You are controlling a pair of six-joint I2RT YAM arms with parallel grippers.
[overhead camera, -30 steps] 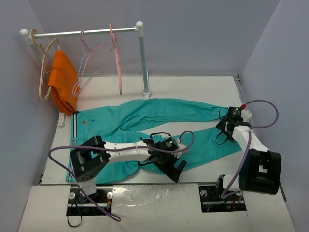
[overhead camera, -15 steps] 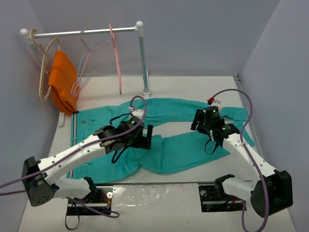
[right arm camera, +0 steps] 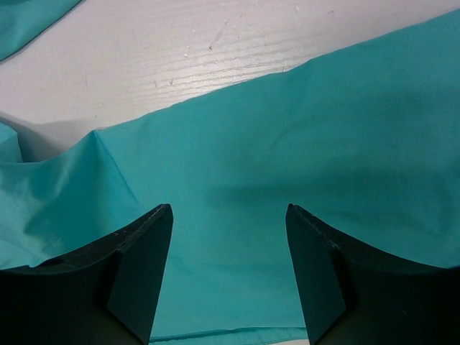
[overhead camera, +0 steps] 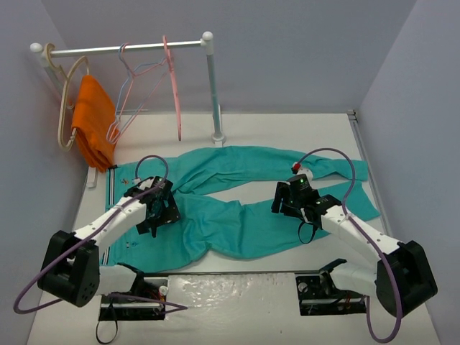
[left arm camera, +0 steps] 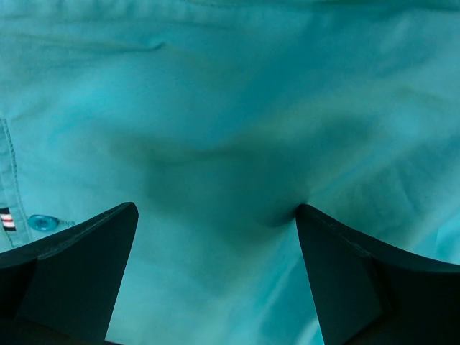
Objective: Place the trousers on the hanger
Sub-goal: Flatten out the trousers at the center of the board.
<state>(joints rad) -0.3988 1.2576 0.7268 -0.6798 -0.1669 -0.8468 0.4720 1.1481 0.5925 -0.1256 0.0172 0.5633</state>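
The left gripper (left arm camera: 215, 208) is seen with its jaws spread wide and nothing caught between them. Its dark fingers (left arm camera: 79, 273) are poised close over the teal fabric of the trousers (overhead camera: 244, 215), and a soft dimple is seen in the cloth between the tips. Whether the tips are pressed into the cloth cannot be told. A small button (left arm camera: 42, 221) and a striped tag (left arm camera: 7, 219) are seen at the left edge of the wrist view. From above, this gripper is placed over the upper part of the trousers, near the waist end.

The right gripper (right arm camera: 228, 208) is likewise held open, with nothing grasped. It is positioned above the near leg, close to that leg's upper edge, where the pale table (right arm camera: 215, 50) is exposed.

The trousers are spread flat across the table, the waist with its thin striped band towards the left and both legs stretched out to the right. The hanger (overhead camera: 175, 86), thin and salmon pink, is hung from the rail (overhead camera: 122, 49) at the back left, well apart from the trousers. Pale thin hangers (overhead camera: 133, 86) are hung beside it, and an orange cloth (overhead camera: 93, 129) is draped on a thick beige hanger (overhead camera: 66, 108) at the rail's left end.
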